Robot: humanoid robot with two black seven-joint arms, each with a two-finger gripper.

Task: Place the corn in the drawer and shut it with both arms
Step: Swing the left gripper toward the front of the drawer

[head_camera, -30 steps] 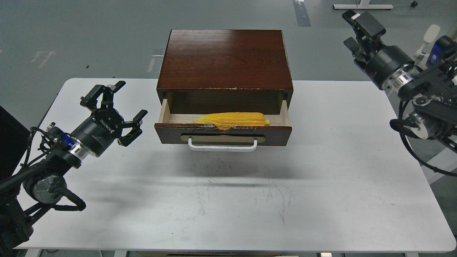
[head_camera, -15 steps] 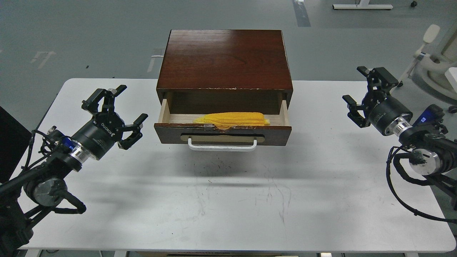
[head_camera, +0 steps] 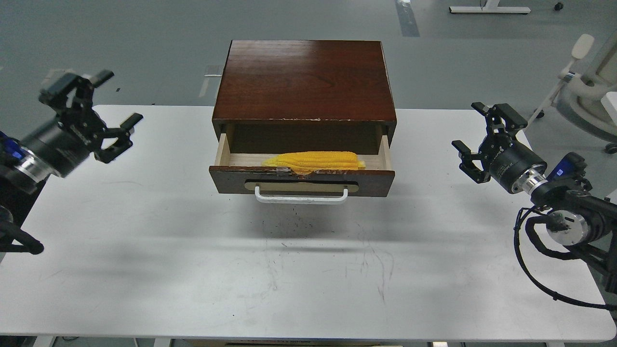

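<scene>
The dark reddish-brown drawer [head_camera: 301,180] stands pulled out from its wooden cabinet [head_camera: 304,79] at the table's back middle, white bar handle [head_camera: 301,196] facing me. The yellow corn [head_camera: 313,161] lies inside it on the pale wood, lengthwise, near the front wall. My left gripper [head_camera: 91,113] is open and empty, raised well left of the drawer over the table's left edge. My right gripper [head_camera: 477,137] is open and empty, well above the table, well right of the drawer, fingers pointing toward it.
The white table [head_camera: 308,270] carries the cabinet only; its front half shows scuff marks. Grey floor lies behind, with a white chair base [head_camera: 590,91] at the far right and a white stand foot [head_camera: 489,8] at the top.
My left arm has pulled back up and to the left, away from the drawer. My right arm came down from high at the right and edged slightly left. Drawer and corn have not moved.
</scene>
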